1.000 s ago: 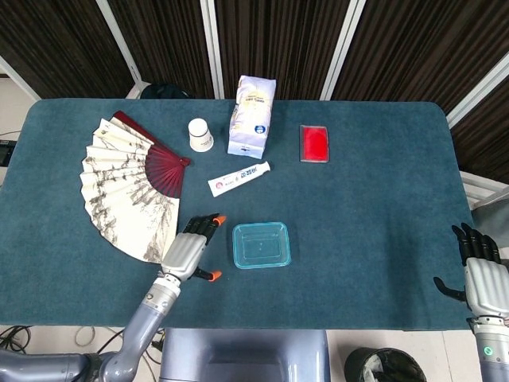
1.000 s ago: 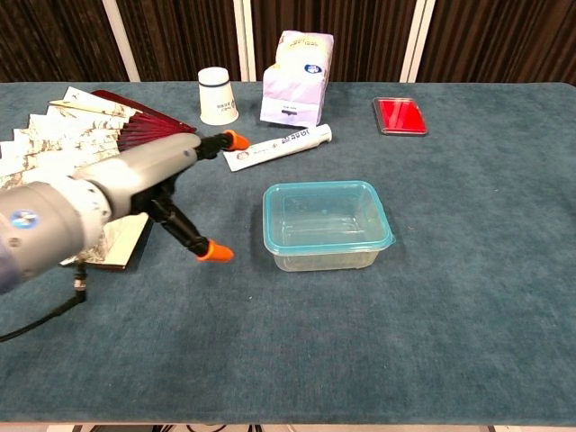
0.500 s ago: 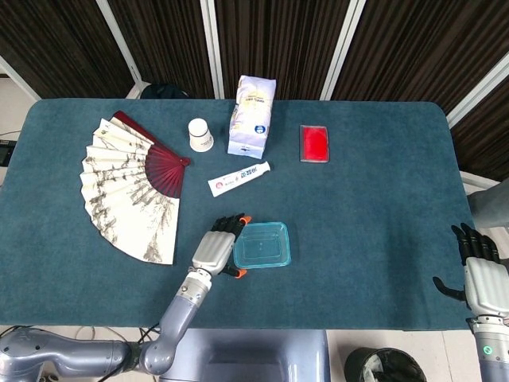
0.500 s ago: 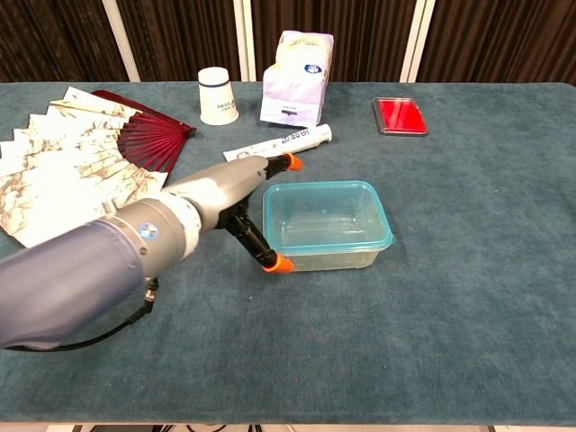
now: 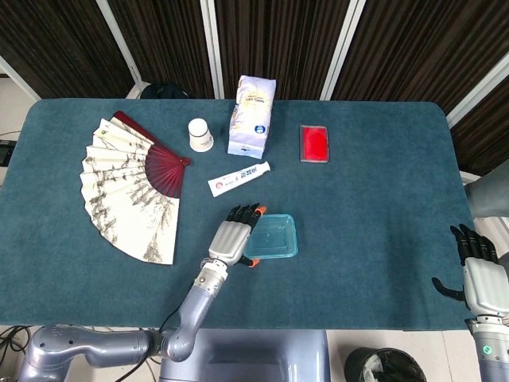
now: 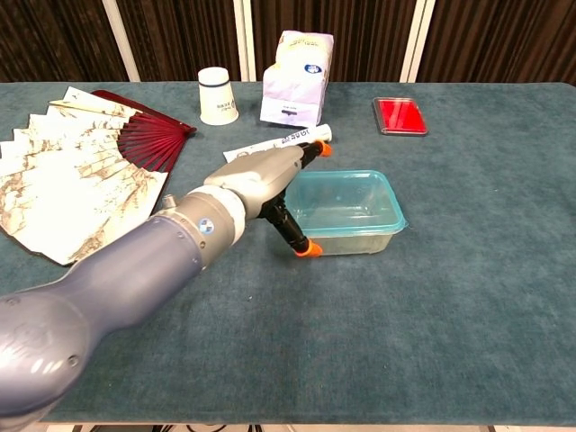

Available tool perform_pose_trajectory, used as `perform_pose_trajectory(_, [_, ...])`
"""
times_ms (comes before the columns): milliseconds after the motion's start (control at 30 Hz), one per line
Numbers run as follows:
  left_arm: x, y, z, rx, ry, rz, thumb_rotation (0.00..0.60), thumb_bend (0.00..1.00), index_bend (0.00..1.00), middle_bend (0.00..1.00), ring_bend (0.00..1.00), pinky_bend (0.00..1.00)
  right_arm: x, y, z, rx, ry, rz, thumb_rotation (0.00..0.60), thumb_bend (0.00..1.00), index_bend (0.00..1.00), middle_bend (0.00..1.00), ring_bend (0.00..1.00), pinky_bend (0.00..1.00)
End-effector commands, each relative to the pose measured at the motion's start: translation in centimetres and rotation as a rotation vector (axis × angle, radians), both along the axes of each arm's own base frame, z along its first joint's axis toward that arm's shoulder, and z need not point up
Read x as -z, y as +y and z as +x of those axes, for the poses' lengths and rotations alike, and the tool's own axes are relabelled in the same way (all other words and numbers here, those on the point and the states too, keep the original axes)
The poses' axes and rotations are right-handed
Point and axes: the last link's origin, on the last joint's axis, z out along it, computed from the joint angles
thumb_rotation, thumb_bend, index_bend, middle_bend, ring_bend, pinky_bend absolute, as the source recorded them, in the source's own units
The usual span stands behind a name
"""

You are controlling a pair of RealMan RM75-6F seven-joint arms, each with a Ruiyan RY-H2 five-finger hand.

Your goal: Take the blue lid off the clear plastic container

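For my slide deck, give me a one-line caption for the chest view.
Left hand reaches the lidded container's left edge, fan alongside.

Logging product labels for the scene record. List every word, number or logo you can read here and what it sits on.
None can be quoted.
White bag: blue round logo and dark print, too blurred to read.
Tube: red and dark print, too small to read.
Paper cup: dark rim band, no letters legible.
Left arm wrist: round blue-and-white badge, no letters legible.
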Motion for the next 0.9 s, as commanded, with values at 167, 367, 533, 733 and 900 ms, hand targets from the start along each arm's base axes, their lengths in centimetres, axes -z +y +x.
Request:
perform_pose_trajectory(167, [0.8, 1.6, 1.4, -0.057, -0.022, -0.066, 0.600, 0.00, 0.00, 0.00, 0.02, 0.15, 0.0, 0.0, 0.0, 0.006, -0.003, 0.006, 0.600, 0.29, 0.00, 0.00, 0.00, 0.00])
perform_pose_trajectory(367, [1.0, 2.6, 1.9, -0.048, 0.006, -0.045, 0.600, 0.09, 0.05, 0.18, 0.21, 0.34, 0.0, 0.0, 0.0, 0.008, -0.004, 0.008, 0.600, 0.29, 0.00, 0.00, 0.00, 0.00])
perform_pose_trajectory(533, [0.7, 2.8, 2.3, -0.014, -0.004, -0.013, 0.600, 0.12, 0.13, 0.24, 0.26, 0.37, 0.0, 0.1, 0.0, 0.006, -0.002, 0.011, 0.600, 0.29, 0.00, 0.00, 0.00, 0.00])
perform_pose_trajectory(733, [-0.4, 3.1, 1.6, 0.113, 0.028, -0.016, 0.600, 0.12, 0.19, 0.26, 0.26, 0.40, 0.1, 0.1, 0.1, 0.002, 0.000, 0.017, 0.600, 0.29, 0.00, 0.00, 0.00, 0.00])
perform_pose_trajectory(900, [-1.5, 3.2, 0.2, 0.225, 0.055, -0.067, 0.600, 0.12, 0.23, 0.28, 0.26, 0.40, 0.1, 0.1, 0.2, -0.004, 0.004, 0.022, 0.600, 0.29, 0.00, 0.00, 0.00, 0.00])
